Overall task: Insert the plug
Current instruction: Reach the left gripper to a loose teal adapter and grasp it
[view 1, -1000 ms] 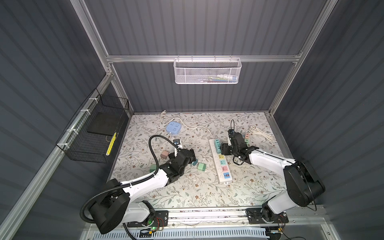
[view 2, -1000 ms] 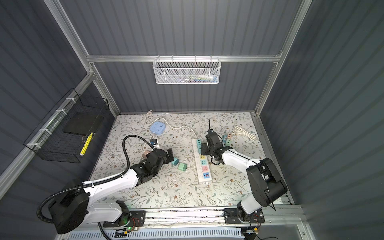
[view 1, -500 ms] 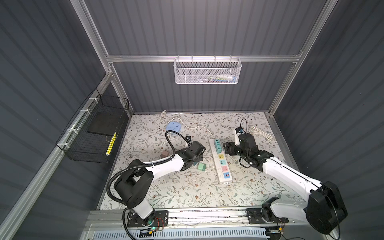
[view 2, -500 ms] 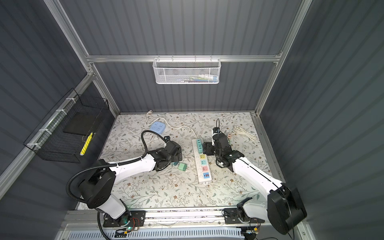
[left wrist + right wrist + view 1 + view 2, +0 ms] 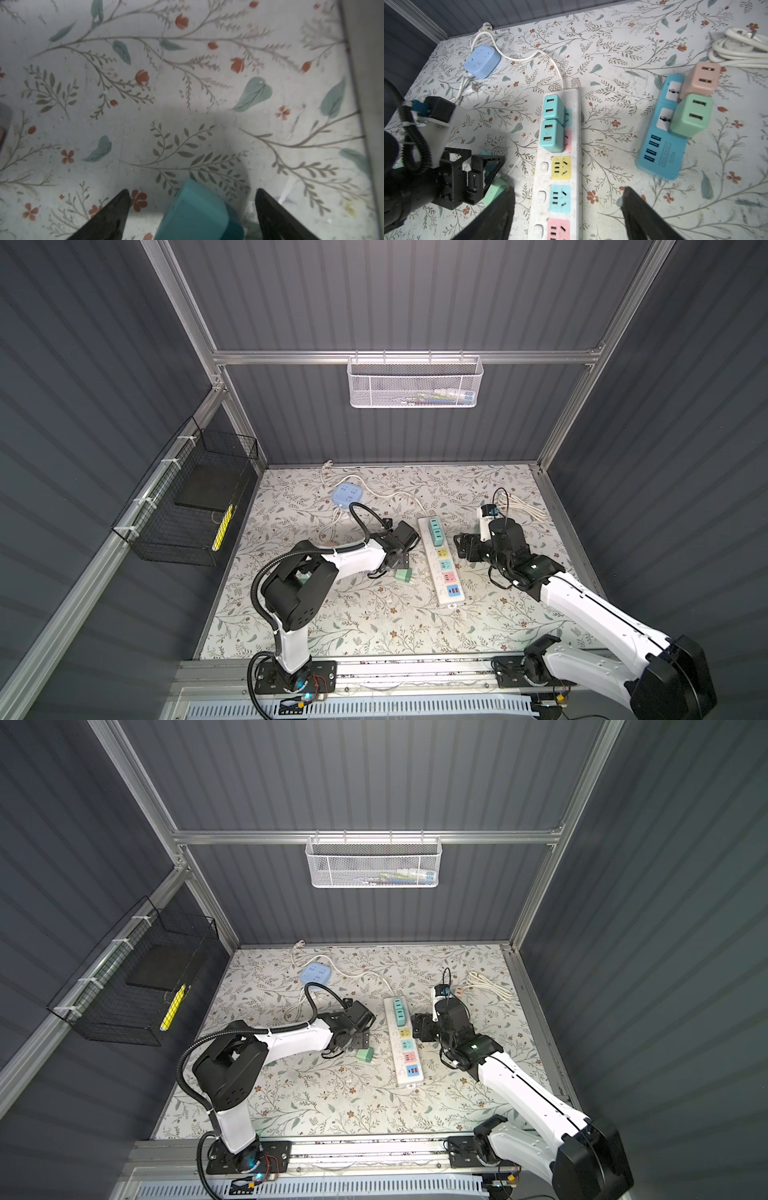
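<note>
A white power strip point(image 5: 438, 560) point(image 5: 403, 1040) point(image 5: 576, 145) lies mid-table, with two teal plugs point(image 5: 552, 108) in its far sockets. Its yellow, blue and pink sockets are free. My left gripper point(image 5: 397, 562) point(image 5: 357, 1041) point(image 5: 192, 192) is open just left of the strip. A teal plug point(image 5: 197, 212) sits between its fingers, with a gap on each side. A green plug point(image 5: 403, 574) point(image 5: 365, 1054) point(image 5: 496, 187) lies on the table beside it. My right gripper point(image 5: 459, 547) point(image 5: 417, 1027) point(image 5: 568, 191) hangs open at the strip's right side, holding nothing.
A blue cube socket point(image 5: 348, 493) with white cable sits at the back left. A blue strip point(image 5: 662, 135) carrying a pink and a green charger lies right of the white strip, beside a coiled cable point(image 5: 519, 506). A black wire basket point(image 5: 187, 506) hangs on the left wall.
My left gripper has swung right toward the strip, to just beside the green plug. The right arm has changed pose and its jaws have opened wider.
</note>
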You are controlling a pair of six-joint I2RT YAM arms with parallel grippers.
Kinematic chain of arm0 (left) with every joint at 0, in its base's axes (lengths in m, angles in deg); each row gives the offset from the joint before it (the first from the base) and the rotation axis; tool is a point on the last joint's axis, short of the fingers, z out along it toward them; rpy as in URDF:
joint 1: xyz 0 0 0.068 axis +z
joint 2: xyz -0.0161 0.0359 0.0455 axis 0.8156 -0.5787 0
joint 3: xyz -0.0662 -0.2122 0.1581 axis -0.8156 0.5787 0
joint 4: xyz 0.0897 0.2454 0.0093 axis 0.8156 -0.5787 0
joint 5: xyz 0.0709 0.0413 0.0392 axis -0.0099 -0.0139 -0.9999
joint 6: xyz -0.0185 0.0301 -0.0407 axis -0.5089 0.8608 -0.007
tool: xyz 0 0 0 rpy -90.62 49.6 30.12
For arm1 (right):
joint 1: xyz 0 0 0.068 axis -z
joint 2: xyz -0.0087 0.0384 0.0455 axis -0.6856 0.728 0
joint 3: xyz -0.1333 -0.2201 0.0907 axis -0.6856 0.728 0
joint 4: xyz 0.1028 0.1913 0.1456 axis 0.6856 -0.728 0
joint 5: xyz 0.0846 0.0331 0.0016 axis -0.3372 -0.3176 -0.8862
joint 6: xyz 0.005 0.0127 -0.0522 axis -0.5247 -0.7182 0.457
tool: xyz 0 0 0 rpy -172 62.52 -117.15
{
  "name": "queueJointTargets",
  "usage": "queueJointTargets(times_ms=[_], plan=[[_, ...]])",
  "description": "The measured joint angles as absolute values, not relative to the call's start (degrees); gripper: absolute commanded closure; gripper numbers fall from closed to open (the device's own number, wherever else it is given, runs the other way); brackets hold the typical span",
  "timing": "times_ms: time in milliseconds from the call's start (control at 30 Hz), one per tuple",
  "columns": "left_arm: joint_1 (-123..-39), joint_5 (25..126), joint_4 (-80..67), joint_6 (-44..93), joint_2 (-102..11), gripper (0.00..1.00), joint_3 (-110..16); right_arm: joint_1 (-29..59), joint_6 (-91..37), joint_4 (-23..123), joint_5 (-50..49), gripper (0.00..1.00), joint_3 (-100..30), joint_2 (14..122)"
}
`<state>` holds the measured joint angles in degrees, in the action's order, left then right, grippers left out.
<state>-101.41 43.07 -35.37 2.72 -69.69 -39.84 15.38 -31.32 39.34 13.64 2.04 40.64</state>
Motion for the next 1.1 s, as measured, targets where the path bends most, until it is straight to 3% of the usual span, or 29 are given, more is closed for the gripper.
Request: queueJointTargets(times_ms=[767, 1100], plan=[[-99.0, 40.0, -36.5, 2.8, -59.8, 0.13, -27.8, 15.4, -32.8, 38.6, 11.4, 0.18, 3.3, 38.8], [-97.9, 42.1, -36.8, 9.8, -57.6, 0.12, -29.3, 15.4, -33.3, 37.4, 11.6, 0.18, 3.3, 37.6]])
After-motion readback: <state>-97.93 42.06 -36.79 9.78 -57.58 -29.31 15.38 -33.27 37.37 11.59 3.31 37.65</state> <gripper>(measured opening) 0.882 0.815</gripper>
